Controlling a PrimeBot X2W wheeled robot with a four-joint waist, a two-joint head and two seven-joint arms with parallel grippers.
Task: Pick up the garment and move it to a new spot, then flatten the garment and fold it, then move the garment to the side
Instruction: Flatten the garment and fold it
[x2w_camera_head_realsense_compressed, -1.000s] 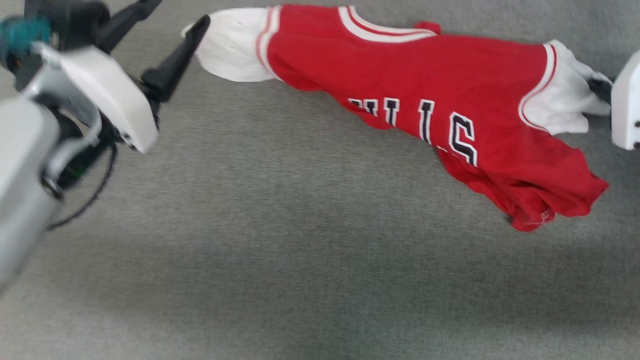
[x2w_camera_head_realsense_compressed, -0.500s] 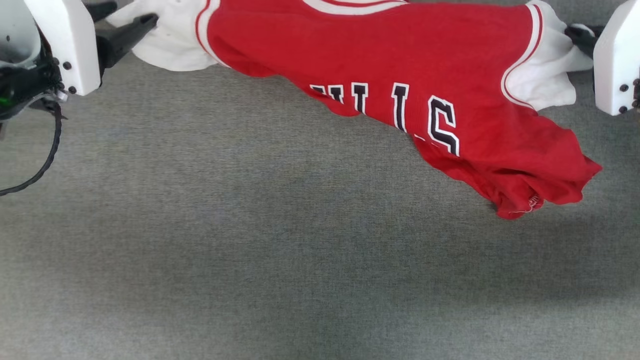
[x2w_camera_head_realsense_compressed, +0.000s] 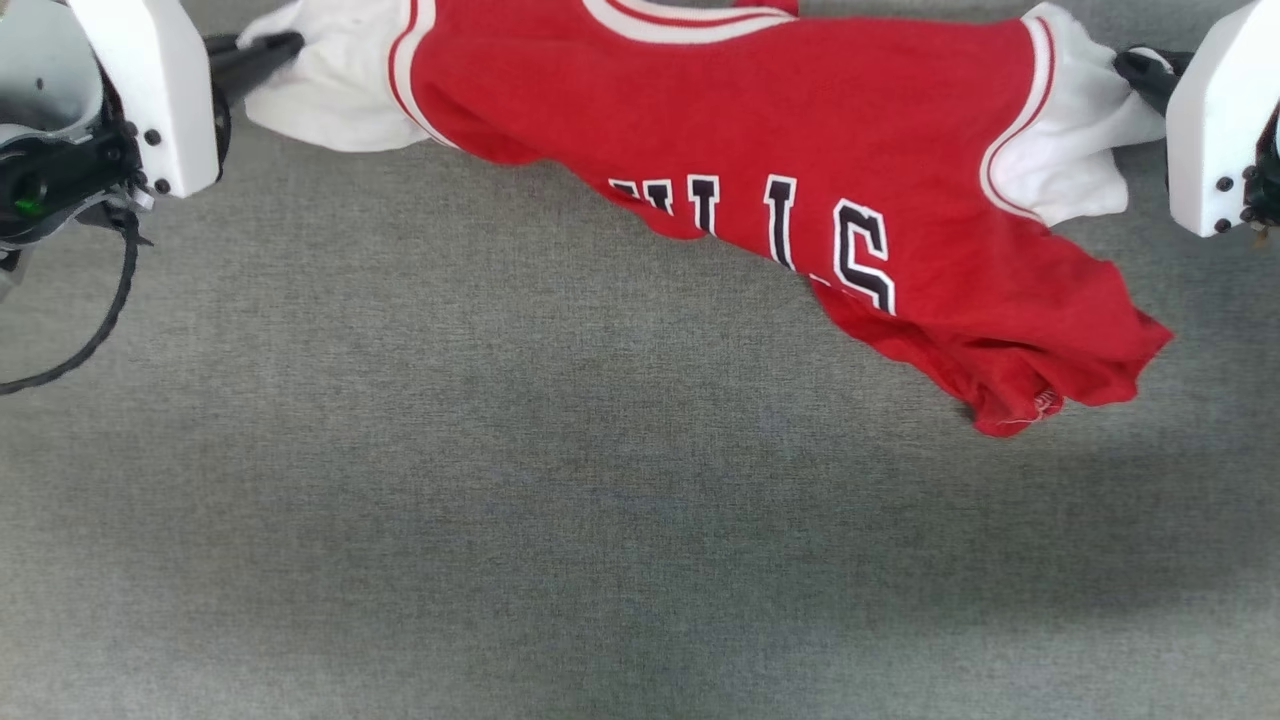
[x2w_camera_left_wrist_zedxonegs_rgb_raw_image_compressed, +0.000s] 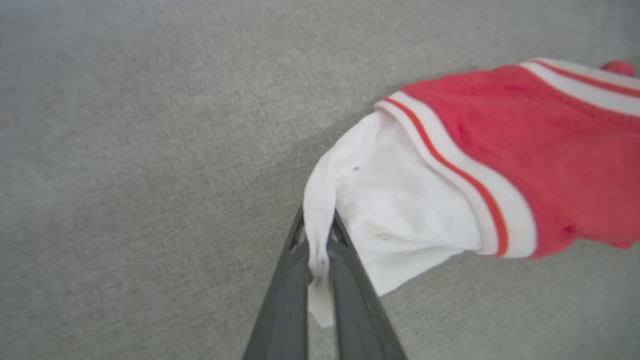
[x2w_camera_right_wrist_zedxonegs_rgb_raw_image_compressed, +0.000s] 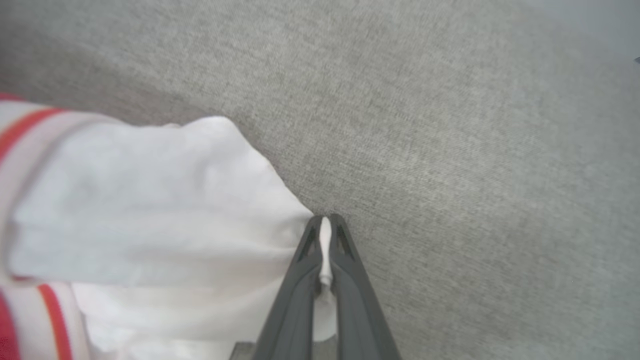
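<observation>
Head view, left hand (x2w_camera_head_realsense_compressed: 272, 47), right hand (x2w_camera_head_realsense_compressed: 1136, 66) gripping garment (x2w_camera_head_realsense_compressed: 750, 110)

A flat grey surface of finely woven fabric (x2w_camera_head_realsense_compressed: 420, 330) spreads wide; a broad, soft-edged darker shadow (x2w_camera_head_realsense_compressed: 700, 540) crosses the surface's near half.

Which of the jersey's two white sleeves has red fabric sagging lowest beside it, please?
The right sleeve, pinched by the right end effector: the red hem droops below it, while near the left sleeve, in the left end effector, the red sits high.
</observation>
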